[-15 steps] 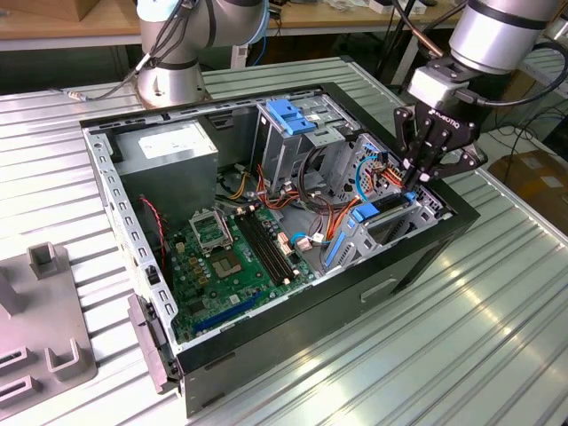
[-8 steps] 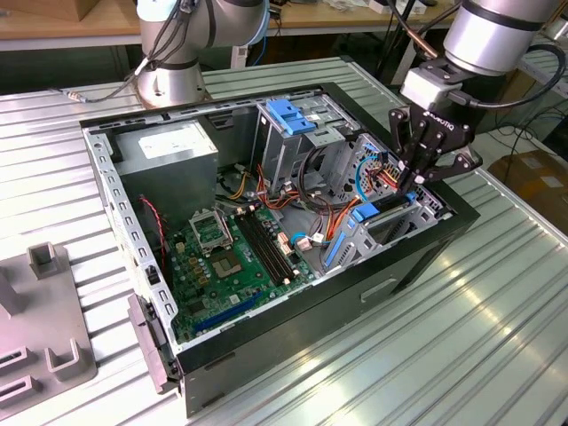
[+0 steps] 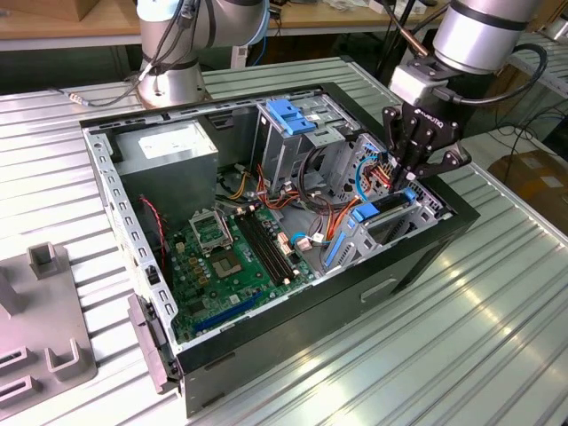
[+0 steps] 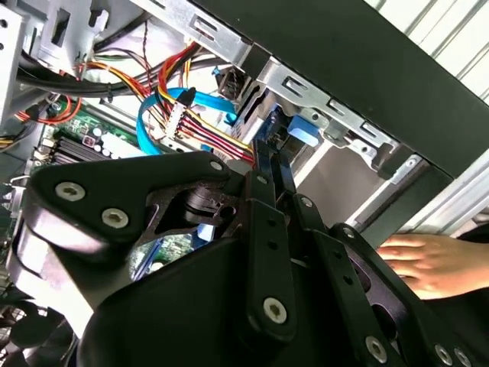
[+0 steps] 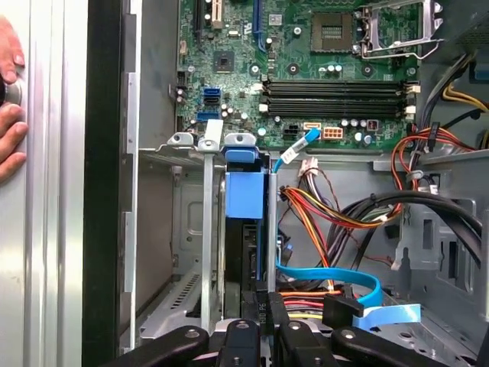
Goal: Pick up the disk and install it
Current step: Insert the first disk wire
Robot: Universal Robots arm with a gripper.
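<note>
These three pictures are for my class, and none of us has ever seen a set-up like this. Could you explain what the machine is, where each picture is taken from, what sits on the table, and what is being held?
The machine is a robot arm whose black end effector does the grasping. The exterior view looks from off the arm at an open computer case lying on a ribbed metal table, its green circuit board exposed. The two wrist views come from cameras riding on the arm, looking past the end effector into the case.

The end effector reaches down into the drive bay at the exterior view's right. In the first wrist view, the disk, with its bright blue carrier, stands on edge in the bay's metal slots, directly beyond the end effector; whether it is gripped is unclear. Coloured cables run beside it. A person's hand rests on the table outside the case.
</note>
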